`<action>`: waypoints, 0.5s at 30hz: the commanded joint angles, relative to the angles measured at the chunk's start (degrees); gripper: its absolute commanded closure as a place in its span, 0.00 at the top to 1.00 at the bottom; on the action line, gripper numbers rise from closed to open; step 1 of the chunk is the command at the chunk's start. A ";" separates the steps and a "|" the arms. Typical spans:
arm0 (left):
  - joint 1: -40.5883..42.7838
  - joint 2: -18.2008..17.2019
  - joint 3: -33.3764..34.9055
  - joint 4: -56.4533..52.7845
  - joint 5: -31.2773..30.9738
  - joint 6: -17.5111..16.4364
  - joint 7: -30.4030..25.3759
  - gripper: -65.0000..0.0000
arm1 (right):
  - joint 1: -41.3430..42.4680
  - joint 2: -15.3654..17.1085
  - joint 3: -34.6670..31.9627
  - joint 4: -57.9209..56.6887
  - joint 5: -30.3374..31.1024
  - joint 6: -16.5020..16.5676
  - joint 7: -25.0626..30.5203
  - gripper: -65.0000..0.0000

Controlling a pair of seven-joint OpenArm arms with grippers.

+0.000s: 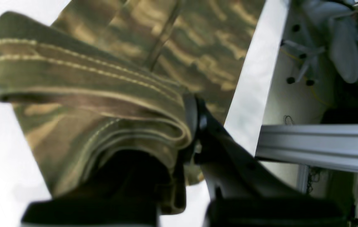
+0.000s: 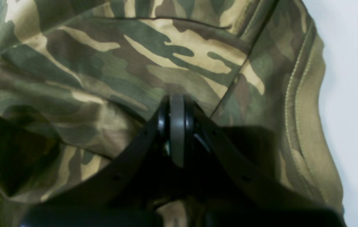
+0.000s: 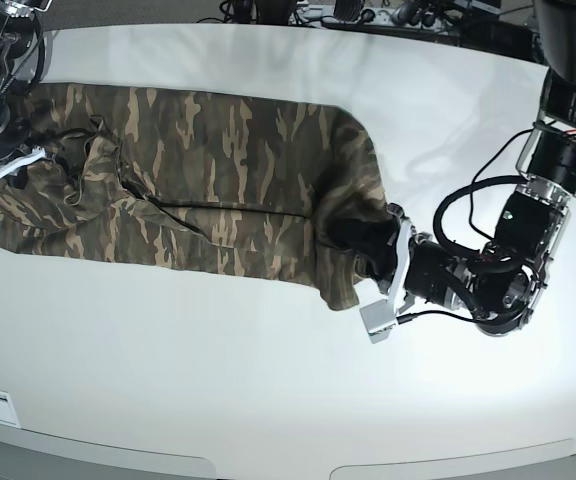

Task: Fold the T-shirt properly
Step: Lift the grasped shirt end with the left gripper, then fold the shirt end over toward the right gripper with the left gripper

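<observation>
Gripping T-shirt (image 3: 218, 170) edges, both sides.

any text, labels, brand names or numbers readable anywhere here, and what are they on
None can be read in any view.
T-shirt: camouflage print only, no logo, tag or lettering in view.
Table: plain white, but for a small label-like plate at the near-left edge, not readable.
Left hand and right hand: plain black, no labels.
Gear beyond the table's far edge in the base view: too small to read.
</observation>
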 commanded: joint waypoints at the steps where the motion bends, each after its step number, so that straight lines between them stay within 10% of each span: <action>1: -1.33 0.94 -0.63 0.59 -1.43 -0.66 -0.68 0.00 | -0.28 0.07 -0.26 0.11 0.13 0.66 -3.26 0.00; 15: 10.45 14.88 -0.66 -2.51 8.94 -6.91 -9.70 0.00 | -0.31 0.00 -0.26 0.11 -0.02 0.74 -4.28 0.00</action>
